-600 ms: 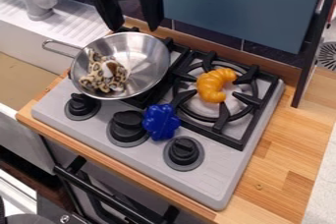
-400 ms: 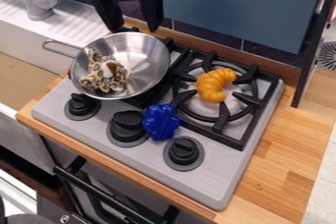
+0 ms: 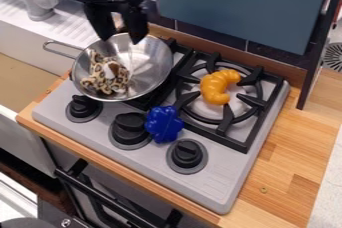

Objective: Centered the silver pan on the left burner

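Overhead, the gripper (image 3: 121, 38) hangs wide
Fingers apart over the silver pan (image 3: 150, 62) near its far rim, spotted cloth (image 3: 105, 80) inside

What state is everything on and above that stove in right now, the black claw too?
Black claw: open, above the pan's far side
Silver pan: upright, not empty
Spotted cloth-like item: bunched up, in the pan
Orange croissant shape: whole, on the right burner
Blue scalloped object: among the knobs
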Controlling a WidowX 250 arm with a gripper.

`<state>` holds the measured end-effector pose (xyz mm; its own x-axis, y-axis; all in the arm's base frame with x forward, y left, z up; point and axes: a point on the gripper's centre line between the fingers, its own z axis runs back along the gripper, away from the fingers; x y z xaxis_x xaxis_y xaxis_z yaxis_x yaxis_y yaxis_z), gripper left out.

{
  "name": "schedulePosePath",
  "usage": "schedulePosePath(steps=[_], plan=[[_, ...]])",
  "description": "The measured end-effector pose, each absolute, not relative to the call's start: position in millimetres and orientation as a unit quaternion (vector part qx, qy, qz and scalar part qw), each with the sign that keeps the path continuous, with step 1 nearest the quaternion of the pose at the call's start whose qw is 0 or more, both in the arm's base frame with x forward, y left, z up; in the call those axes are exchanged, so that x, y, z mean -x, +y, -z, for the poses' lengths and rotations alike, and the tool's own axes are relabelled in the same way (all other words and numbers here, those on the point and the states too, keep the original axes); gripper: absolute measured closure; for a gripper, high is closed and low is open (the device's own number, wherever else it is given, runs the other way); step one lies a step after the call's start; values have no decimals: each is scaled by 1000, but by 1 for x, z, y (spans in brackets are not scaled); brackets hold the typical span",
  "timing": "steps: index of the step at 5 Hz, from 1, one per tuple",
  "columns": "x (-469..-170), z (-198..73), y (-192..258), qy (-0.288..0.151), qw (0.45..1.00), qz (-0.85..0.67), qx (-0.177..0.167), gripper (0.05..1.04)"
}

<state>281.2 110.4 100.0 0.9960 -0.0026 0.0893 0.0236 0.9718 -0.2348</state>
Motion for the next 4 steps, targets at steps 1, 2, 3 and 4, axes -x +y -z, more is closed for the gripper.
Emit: schedulePosePath(steps=[1, 2, 3, 4], plan=[[-283, -99, 134, -66, 989, 36, 125, 87], [-290, -95, 155, -56, 989, 44, 130, 87], [-299, -91, 168, -45, 991, 43, 120, 87], [-303, -86, 176, -35, 991, 54, 118, 87]])
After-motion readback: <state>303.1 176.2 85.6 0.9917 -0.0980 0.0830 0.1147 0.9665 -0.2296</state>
